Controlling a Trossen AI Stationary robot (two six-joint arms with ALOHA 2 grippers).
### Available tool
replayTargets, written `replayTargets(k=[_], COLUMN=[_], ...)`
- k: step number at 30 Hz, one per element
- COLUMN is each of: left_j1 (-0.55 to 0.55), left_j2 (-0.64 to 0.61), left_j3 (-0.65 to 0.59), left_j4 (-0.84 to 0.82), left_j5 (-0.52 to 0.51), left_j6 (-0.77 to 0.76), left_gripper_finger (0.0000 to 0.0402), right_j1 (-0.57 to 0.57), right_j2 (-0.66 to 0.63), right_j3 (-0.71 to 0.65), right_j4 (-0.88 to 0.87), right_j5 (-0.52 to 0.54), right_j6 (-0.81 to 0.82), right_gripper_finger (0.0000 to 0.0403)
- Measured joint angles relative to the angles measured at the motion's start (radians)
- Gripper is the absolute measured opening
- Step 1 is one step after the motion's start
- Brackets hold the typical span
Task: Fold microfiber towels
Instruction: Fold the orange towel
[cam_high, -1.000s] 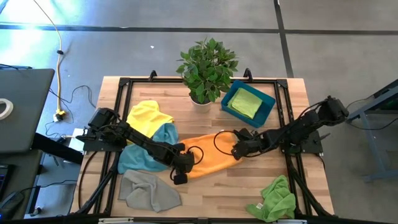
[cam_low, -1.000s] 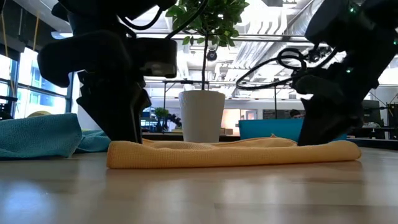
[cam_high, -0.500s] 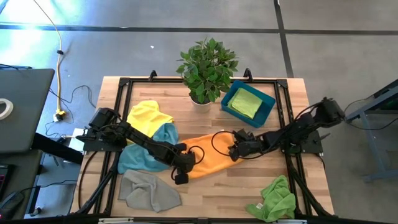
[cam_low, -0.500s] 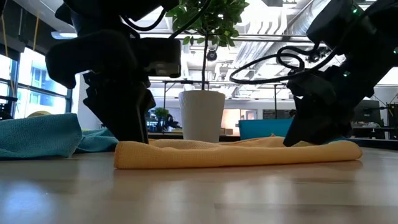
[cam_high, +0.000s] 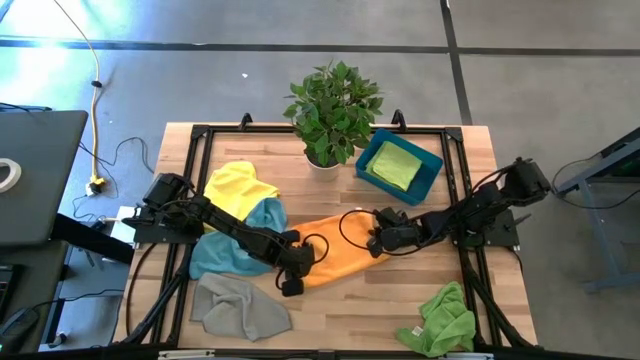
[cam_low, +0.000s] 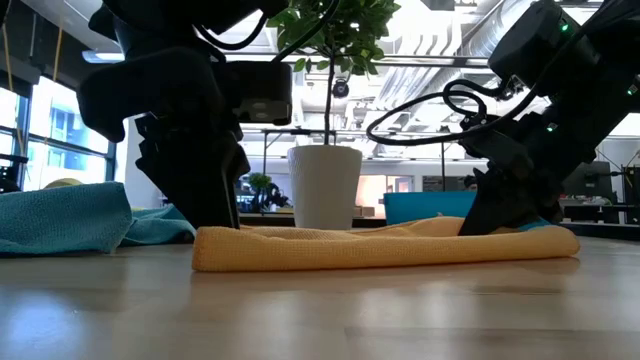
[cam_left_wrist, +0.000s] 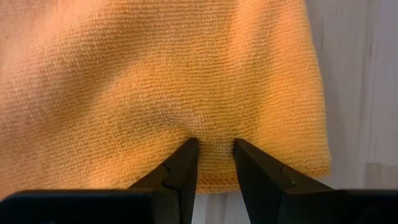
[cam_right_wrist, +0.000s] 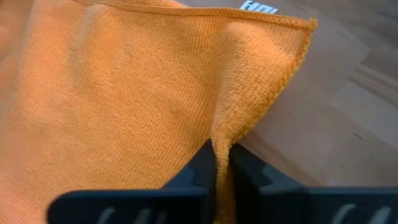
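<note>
An orange towel (cam_high: 340, 250) lies stretched out left to right on the middle of the table. My left gripper (cam_high: 290, 270) stands on its left end, and my right gripper (cam_high: 376, 243) is shut on its right end. Four more towels lie loose on the table. A yellow towel (cam_high: 238, 188) and a light blue towel (cam_high: 232, 248) are on the left. A grey towel (cam_high: 240, 308) is at the near left and a green towel (cam_high: 440, 318) at the near right. Another green towel (cam_high: 397, 165) lies in the teal bin (cam_high: 430, 160). My left gripper rests the tips of its two parted fingers on the orange towel (cam_left_wrist: 214, 155), just inside the hemmed edge at the towel's left end. The fingers point down from above. The towel lies flat on the table around them. My right gripper pinches a raised ridge of the orange towel's edge (cam_right_wrist: 224, 134) between its two fingers, a short way from the corner with the white label (cam_right_wrist: 255, 7). The fingers slant down from the table's right side. The rest of the towel lies on the table.
A potted plant (cam_high: 330, 110) stands at the far middle, with the teal bin to its right. The black frame rails (cam_high: 462, 200) run along the table's sides. Bare wood shows near the front edge between the grey and green towels.
My right gripper has shifted a little toward the table's left over the orange towel's right end and has shut on it, raising a ridge of cloth. The towel's left end, under my left gripper, has slid slightly toward the right.
</note>
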Motion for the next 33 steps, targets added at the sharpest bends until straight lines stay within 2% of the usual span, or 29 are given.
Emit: replayTargets(k=[7, 15, 19, 28, 33], left_j1=[0.000, 0.000, 0.000, -0.018, -0.033], left_j2=[0.000, 0.002, 0.002, 0.001, 0.000], left_j3=[0.012, 0.072, 0.099, 0.141, 0.165], left_j4=[-0.018, -0.175, -0.244, -0.281, -0.289], left_j5=[0.000, -0.045, -0.060, -0.062, -0.070], left_j6=[-0.016, -0.019, -0.041, -0.036, -0.034], left_gripper_finger=[0.0099, 0.0099, 0.0099, 0.0099, 0.0099], right_j1=[0.000, 0.000, 0.001, 0.001, 0.001], right_j2=[0.000, -0.014, -0.060, -0.195, -0.209], right_j3=[0.000, 0.003, 0.001, 0.004, 0.138], right_j4=[-0.020, -0.086, -0.146, -0.388, -0.672], right_j5=[0.002, -0.003, -0.014, -0.010, -0.004], right_j6=[-0.001, -0.002, -0.012, 0.022, 0.026], right_gripper_finger=[0.0003, 0.0001, 0.0001, 0.0000, 0.0000])
